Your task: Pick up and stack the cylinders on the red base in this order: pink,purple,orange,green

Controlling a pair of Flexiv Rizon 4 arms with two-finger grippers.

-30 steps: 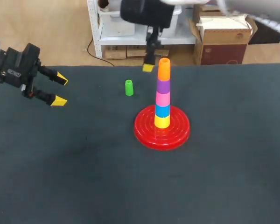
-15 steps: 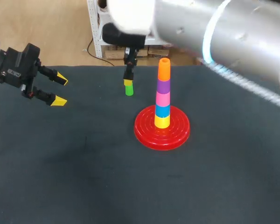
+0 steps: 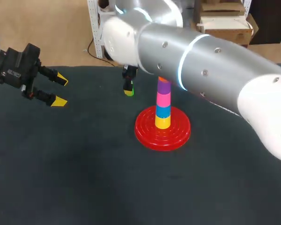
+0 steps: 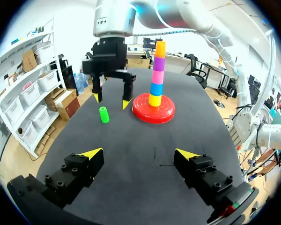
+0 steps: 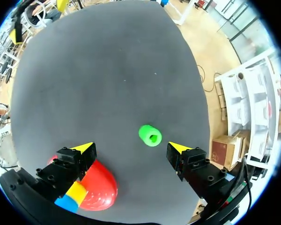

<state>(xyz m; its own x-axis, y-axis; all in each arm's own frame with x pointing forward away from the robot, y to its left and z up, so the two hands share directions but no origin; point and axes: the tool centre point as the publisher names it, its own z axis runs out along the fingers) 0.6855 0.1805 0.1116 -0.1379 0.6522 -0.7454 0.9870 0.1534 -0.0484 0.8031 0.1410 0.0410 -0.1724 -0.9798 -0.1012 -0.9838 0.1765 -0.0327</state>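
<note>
Left claw is seen open over the dark tabletop. Ahead of it, mid-frame, the right claw is held open, tips down, with the green cylinder stood upright beneath it, untouched. Just beside, the red base is loaded with a stack: yellow, blue, pink, purple, orange uppermost.

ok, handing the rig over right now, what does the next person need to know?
Left jaws: open, empty, parked well away from the stack.
Right jaws: open, over the green cylinder, which stands upright between them, untouched.
Base: pink, purple and orange are stacked in order, on top of a yellow and a blue.
Left to do: grasp green and set it on orange.
</note>
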